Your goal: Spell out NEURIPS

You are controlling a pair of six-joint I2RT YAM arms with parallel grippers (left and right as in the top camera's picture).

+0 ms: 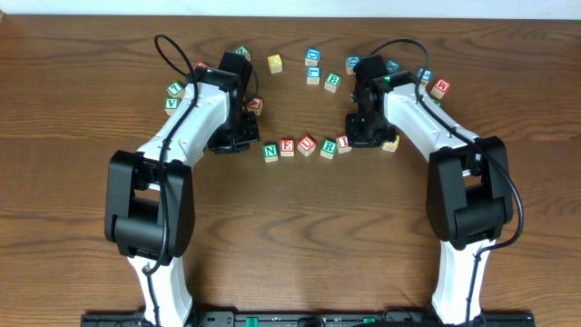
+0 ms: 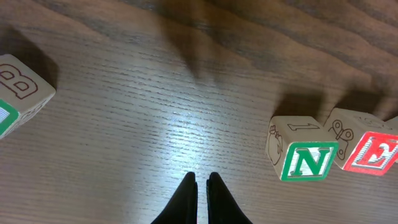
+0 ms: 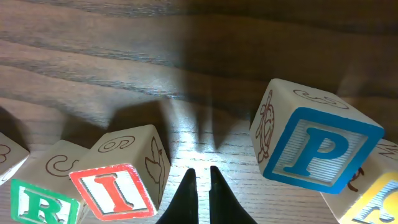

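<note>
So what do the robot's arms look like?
The left arm and right arm are white tubes with chunky black joints. A thin black cable loops beside each one. The left gripper and right gripper have slim, pointy black fingers. I can't see any markings.

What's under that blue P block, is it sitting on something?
The P block stands tilted, its lower corner overlapping a yellow-faced block. Whether it rests on that block or the table is hidden.

NEURI row [image 1: 307, 145], tilted P cube [image 3: 314, 146]
</note>
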